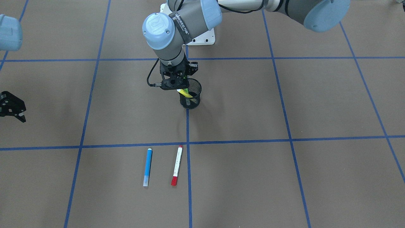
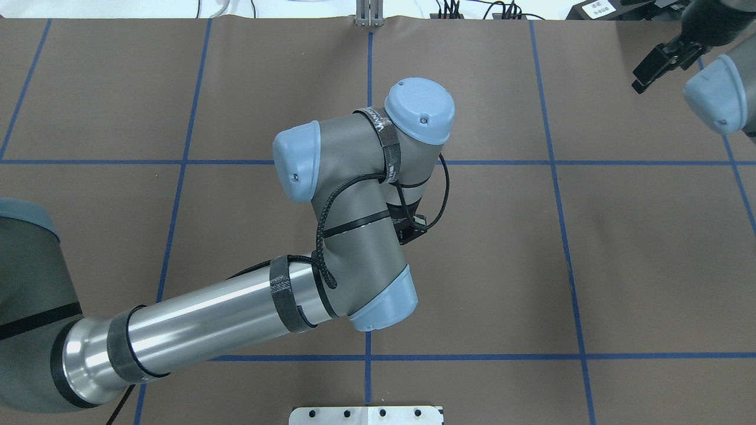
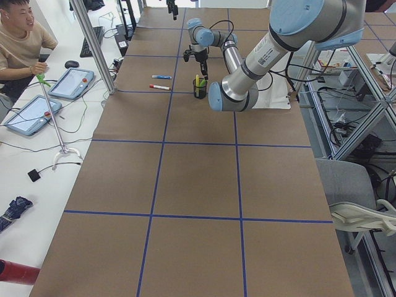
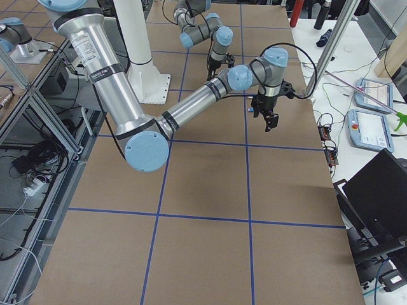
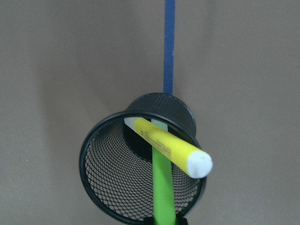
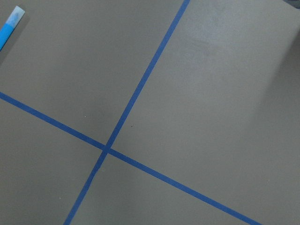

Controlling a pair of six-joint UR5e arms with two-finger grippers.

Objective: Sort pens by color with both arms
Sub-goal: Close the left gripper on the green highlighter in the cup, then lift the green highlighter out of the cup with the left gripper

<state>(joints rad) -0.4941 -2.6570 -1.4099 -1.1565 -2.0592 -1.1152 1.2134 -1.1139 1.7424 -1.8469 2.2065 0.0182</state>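
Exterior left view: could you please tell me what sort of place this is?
Likely a robotics lab: the left arm over a tape-gridded table, tablets on a side bench, an aluminium post.

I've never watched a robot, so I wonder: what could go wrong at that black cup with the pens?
The left gripper seems to pinch the green pen, and the yellow pen leans across it, so lifting might drag the yellow one out. The mesh cup could also tip if a pen catches its rim.
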